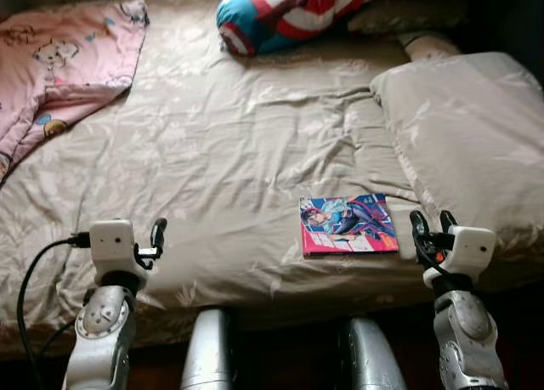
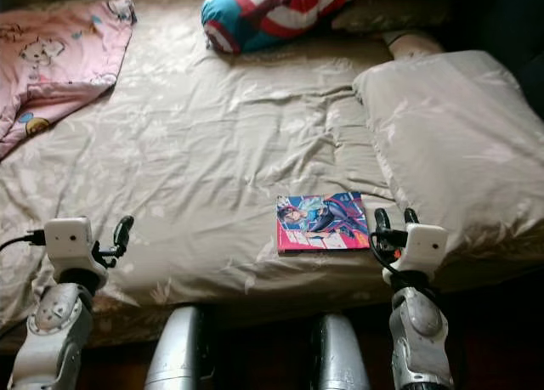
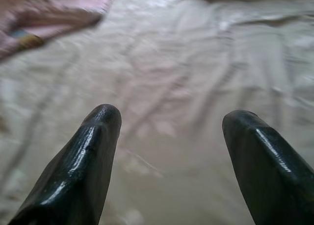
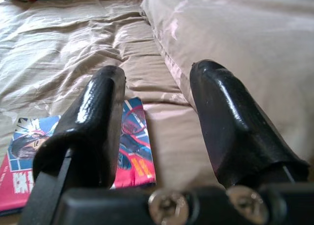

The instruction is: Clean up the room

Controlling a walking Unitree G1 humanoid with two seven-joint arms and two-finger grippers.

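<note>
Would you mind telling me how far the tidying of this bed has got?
Nothing looks put away yet. The comic book lies flat on the bed; the right gripper, open, sits just beside it, holding nothing. The left gripper is open and empty too. The pink blanket remains crumpled.

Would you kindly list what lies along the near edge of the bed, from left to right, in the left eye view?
Left gripper → comic book → right gripper → beige pillow.

Comic book (image 1: 348, 225) on bed (image 1: 238, 152), near front edge, right of centre. Pillow (image 1: 467, 144) just right of it. Blanket (image 1: 59, 59) far left; cushion (image 1: 289, 12) at back.
</note>
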